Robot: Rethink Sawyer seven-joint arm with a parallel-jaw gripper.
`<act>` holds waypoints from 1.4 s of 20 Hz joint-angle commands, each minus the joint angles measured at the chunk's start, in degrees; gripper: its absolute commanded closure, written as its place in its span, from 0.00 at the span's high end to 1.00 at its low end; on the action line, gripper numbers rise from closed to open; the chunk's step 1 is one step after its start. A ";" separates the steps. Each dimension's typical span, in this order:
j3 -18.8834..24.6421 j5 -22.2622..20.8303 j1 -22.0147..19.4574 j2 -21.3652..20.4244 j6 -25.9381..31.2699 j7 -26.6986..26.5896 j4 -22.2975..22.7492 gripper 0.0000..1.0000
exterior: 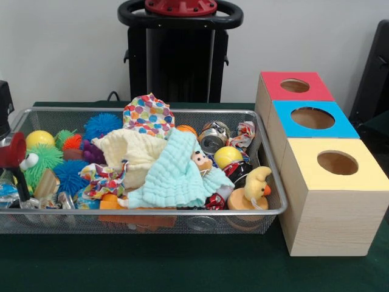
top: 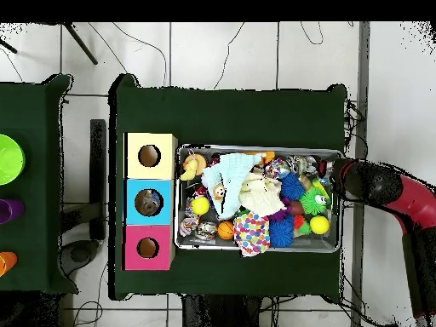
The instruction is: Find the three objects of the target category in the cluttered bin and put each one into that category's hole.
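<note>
Judging by their folds, the cloths (exterior: 176,173) heaped at the bin's (exterior: 276,210) middle looked soft and light, best pinched at a raised crease. Balls and cans crowded them. My gripper (exterior: 15,161) hung at the bin's end; I could not tell its jaws' state.
</note>
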 commanded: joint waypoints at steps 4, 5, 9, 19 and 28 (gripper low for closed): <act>-1.25 -5.40 -0.93 -2.07 3.39 -15.81 5.13 1.00; -1.38 -5.62 -1.18 -2.24 2.94 -15.74 5.66 1.00; -1.16 -6.13 -1.88 -2.51 2.27 -15.74 6.69 1.00; 0.42 -7.32 -3.34 -0.52 1.97 -18.79 5.38 1.00; 1.92 -8.12 -3.94 3.04 2.16 -22.62 1.57 1.00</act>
